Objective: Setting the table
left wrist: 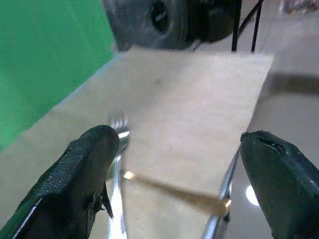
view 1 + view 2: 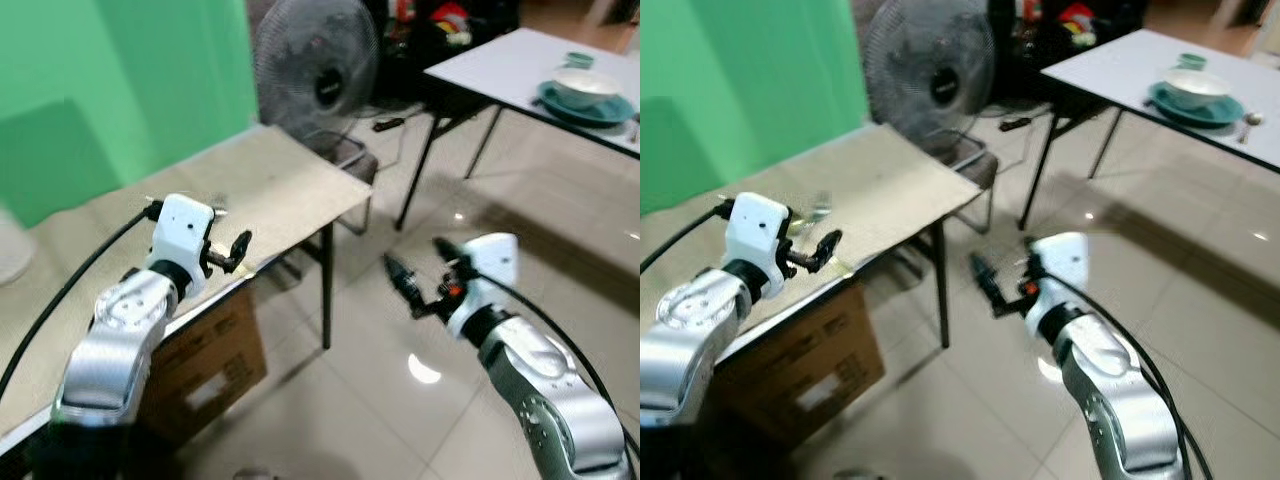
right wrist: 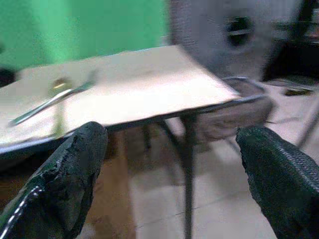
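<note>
Reaching for cutlery, by the look of it: left gripper (image 1: 174, 184) hovering wide open over the beige tabletop (image 2: 290, 185), thin silver metal fork (image 1: 118, 149) lying flat just beneath and beside one finger (image 1: 79, 174). Right gripper (image 3: 172, 174) hanging open too, off the tabletop's edge, above the tiled floor. Next, probably: lowering the left gripper, straddling the fork handle, closing, then carrying it toward the white tabletop (image 2: 500, 70) bearing the teal plate and bowl (image 2: 585, 92).
</note>
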Robot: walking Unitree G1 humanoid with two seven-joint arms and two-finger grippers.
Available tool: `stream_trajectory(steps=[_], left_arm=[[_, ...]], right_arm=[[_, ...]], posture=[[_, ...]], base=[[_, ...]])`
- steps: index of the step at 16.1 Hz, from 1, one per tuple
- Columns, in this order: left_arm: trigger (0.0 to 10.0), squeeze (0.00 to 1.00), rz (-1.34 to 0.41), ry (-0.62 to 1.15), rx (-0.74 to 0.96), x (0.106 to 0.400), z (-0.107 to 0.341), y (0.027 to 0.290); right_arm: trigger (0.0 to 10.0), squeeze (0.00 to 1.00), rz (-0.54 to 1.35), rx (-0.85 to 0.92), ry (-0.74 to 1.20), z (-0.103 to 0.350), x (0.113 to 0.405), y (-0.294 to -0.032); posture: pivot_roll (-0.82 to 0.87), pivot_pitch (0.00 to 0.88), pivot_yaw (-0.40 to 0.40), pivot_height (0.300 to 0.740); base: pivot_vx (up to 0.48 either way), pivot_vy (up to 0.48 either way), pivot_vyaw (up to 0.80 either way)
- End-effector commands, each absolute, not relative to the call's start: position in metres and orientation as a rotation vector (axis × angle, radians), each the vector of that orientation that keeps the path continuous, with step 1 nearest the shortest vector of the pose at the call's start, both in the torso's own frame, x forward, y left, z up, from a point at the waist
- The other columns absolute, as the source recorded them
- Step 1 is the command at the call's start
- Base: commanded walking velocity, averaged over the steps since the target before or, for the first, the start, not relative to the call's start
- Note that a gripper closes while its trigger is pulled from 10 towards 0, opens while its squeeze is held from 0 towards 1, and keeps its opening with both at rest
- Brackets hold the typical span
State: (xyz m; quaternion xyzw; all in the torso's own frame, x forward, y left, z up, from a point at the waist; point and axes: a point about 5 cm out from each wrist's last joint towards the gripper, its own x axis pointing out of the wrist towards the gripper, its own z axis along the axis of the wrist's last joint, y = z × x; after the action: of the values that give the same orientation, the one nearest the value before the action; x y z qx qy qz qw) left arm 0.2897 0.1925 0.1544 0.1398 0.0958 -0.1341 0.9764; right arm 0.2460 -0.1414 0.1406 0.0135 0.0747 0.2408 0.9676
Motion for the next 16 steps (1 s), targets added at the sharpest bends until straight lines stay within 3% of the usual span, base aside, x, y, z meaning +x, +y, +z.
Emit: stream_trajectory(steps=[1, 2, 3, 5, 9, 10, 11, 13, 14, 15, 16], left_arm=[[10.0, 0.78, -0.274, 0.212, 0.287, 0.296, 0.155, 0.197], [10.0, 0.09, -0.220, 0.292, 0.278, 0.306, 0.148, 0.209], [10.0, 0.00, -0.192, 0.324, 0.237, 0.314, 0.146, 0.215], [10.0, 0.00, -0.203, 0.383, 0.170, 0.327, 0.141, 0.216], [10.0, 0.00, -0.224, 0.393, 0.225, 0.340, 0.135, 0.220], [8.4, 0.00, -0.227, 0.394, 0.311, 0.346, 0.131, 0.225], [8.4, 0.00, -0.228, 0.395, 0.327, 0.348, 0.130, 0.226], [5.0, 0.00, -0.247, 0.398, 0.315, 0.355, 0.127, 0.229], [5.0, 0.00, -0.249, 0.400, 0.305, 0.356, 0.127, 0.229], [2.6, 0.00, -0.246, 0.406, 0.300, 0.359, 0.124, 0.231], [1.4, 0.00, -0.235, 0.410, 0.291, 0.362, 0.122, 0.232]], right_arm=[[10.0, 0.00, 0.541, 0.004, 0.136, 0.148, 0.246, -0.139], [10.0, 0.00, 0.599, -0.051, 0.144, 0.150, 0.247, -0.139], [10.0, 0.00, 0.636, -0.078, 0.154, 0.151, 0.247, -0.138], [10.0, 0.00, 0.715, -0.111, 0.154, 0.155, 0.247, -0.134], [10.0, 0.00, 0.779, -0.132, 0.139, 0.158, 0.249, -0.129], [10.0, 0.00, 0.804, -0.148, 0.134, 0.158, 0.248, -0.126], [10.0, 0.00, 0.811, -0.150, 0.133, 0.159, 0.248, -0.125], [10.0, 0.00, 0.829, -0.147, 0.131, 0.159, 0.245, -0.122], [10.0, 0.00, 0.831, -0.147, 0.132, 0.159, 0.245, -0.122], [10.0, 0.00, 0.830, -0.141, 0.132, 0.159, 0.244, -0.122], [10.0, 0.00, 0.830, -0.137, 0.135, 0.160, 0.243, -0.123]], posture=[[0.10, 0.000, 0.027, 0.740], [0.10, 0.000, 0.034, 0.740], [0.10, 0.000, 0.031, 0.740], [0.09, 0.000, 0.032, 0.740], [0.08, 0.000, 0.025, 0.740], [0.08, 0.000, 0.026, 0.740], [0.08, 0.000, 0.026, 0.740], [0.06, 0.000, 0.029, 0.740], [0.06, 0.000, 0.029, 0.740], [0.05, 0.000, 0.030, 0.740], [0.05, 0.000, 0.030, 0.740]], base=[[0.000, 0.000, 0.00], [0.000, 0.000, 0.00], [0.000, 0.000, 0.00], [0.000, 0.000, 0.00], [0.000, 0.000, 0.00], [0.000, 0.000, 0.00], [0.000, 0.000, 0.00], [0.000, 0.000, 0.00], [0.000, 0.000, 0.00], [0.000, 0.000, 0.00], [0.000, 0.000, 0.00]])
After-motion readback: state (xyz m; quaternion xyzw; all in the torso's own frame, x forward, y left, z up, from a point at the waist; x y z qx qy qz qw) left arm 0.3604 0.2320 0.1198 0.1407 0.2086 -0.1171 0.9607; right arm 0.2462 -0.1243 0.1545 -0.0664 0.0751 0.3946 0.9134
